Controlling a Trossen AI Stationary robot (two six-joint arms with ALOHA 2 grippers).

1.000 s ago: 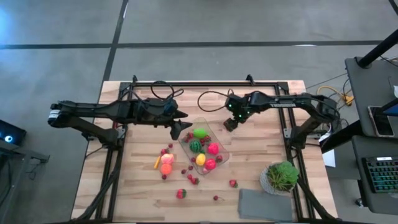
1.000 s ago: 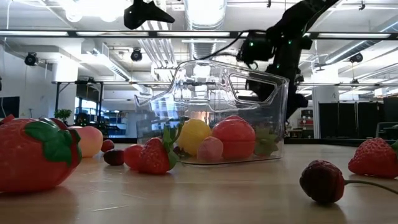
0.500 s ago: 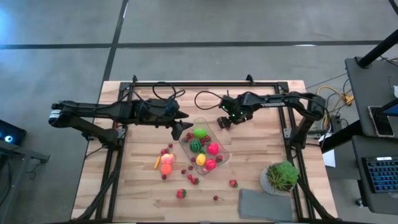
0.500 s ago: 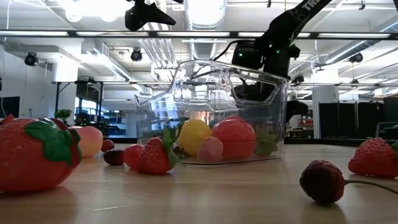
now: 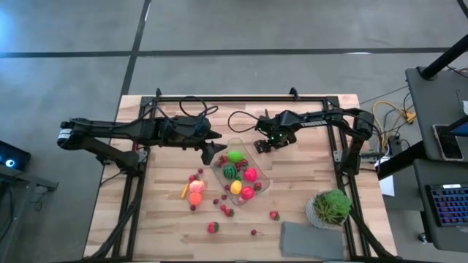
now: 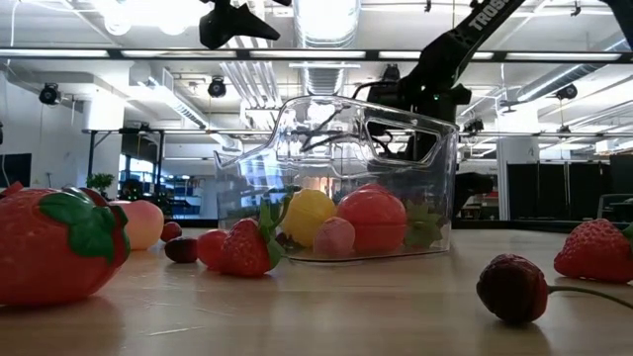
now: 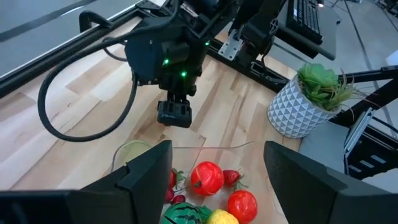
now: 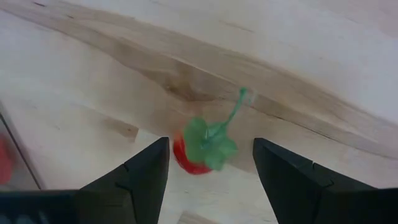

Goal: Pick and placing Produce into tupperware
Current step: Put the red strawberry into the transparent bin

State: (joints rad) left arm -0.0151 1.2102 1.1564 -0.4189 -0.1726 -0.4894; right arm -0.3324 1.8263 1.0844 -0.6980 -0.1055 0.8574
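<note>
The clear tupperware [image 5: 256, 180] stands mid-table and holds several pieces of produce: a green one [image 5: 235, 155], a striped green one, a pink, a yellow and a red one. More produce lies loose on the wood: an orange fruit [image 5: 196, 197], strawberries [image 5: 213, 227] and small cherries. My right gripper [image 5: 261, 144] points down just off the tub's far right corner. It is open, its fingers either side of a small red fruit with a green stem [image 8: 191, 159] that lies on the table. My left gripper [image 5: 213, 151] hangs open and holds nothing above the tub's far left corner.
A potted green plant [image 5: 333, 207] and a flat grey cloth [image 5: 311, 239] sit at the near right corner. A black cable [image 5: 245, 115] loops over the far side of the table. Dark frame rails run along the left, right and far edges.
My right gripper has come down toward the table and moved a little toward the tub's far right corner, rolling about its own axis as it sank. The tub, the produce and my left gripper have kept still.
</note>
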